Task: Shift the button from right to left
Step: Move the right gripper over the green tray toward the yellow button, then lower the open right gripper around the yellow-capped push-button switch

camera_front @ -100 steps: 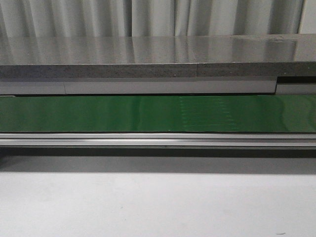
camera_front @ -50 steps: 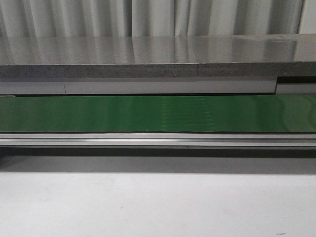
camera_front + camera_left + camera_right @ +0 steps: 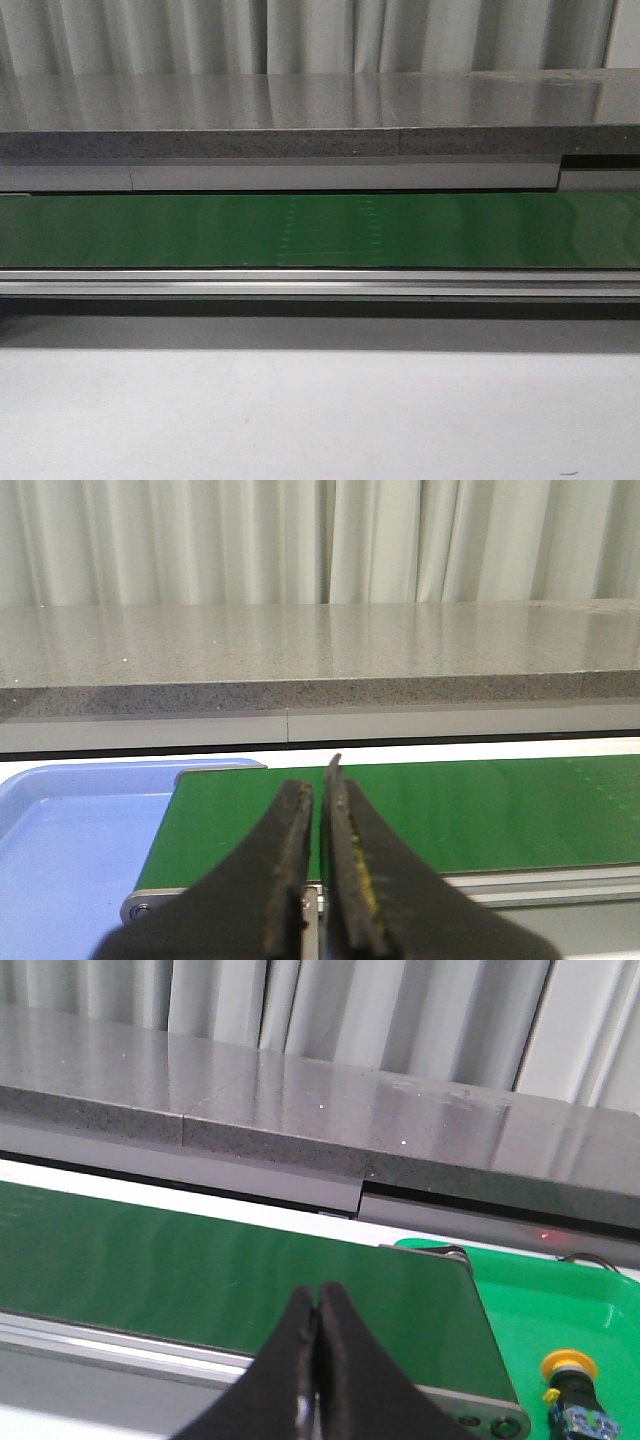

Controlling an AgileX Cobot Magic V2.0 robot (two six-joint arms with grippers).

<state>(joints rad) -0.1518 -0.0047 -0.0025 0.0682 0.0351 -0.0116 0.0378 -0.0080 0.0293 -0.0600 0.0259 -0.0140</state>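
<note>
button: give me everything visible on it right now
The button shows only in the right wrist view: round yellow cap on a dark body with a small yellow-green side detail, partly cut off at the picture's edge. It looks upright, resting in the green tray past the belt's end. Nothing grips it; the right claw is shut, apart from it.

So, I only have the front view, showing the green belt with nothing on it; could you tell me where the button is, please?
Observer: The button shows only in the right wrist view, in a green tray past the belt's end.
Operator: Is the right gripper holding it?
Observer: No, the right gripper is shut on nothing, above the belt's near edge.
Operator: And the left side?
Observer: A blue tray sits at the belt's other end; the left gripper looks shut too.
</note>
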